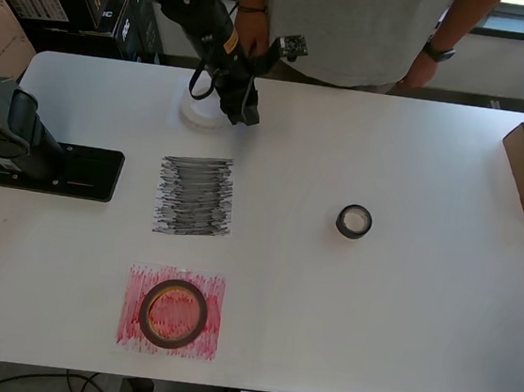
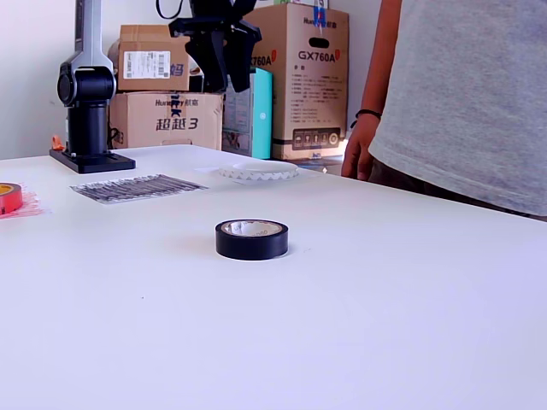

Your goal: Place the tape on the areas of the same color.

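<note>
Black arm point(image 1: 197, 4) with yellow wrist band, black gripper point(image 1: 242, 99), grey-and-black base column point(image 2: 86, 85)

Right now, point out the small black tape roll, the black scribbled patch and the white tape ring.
Small black tape roll point(image 1: 355, 222): overhead view, top rim.
Black scribbled patch point(image 1: 195, 196): overhead view, centre.
White tape ring point(image 2: 259, 172): exterior view, top face.

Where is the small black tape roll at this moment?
In the overhead view, the small black tape roll lies on bare table, to the right of the black patch and apart from it. The gripper is far away.
</note>
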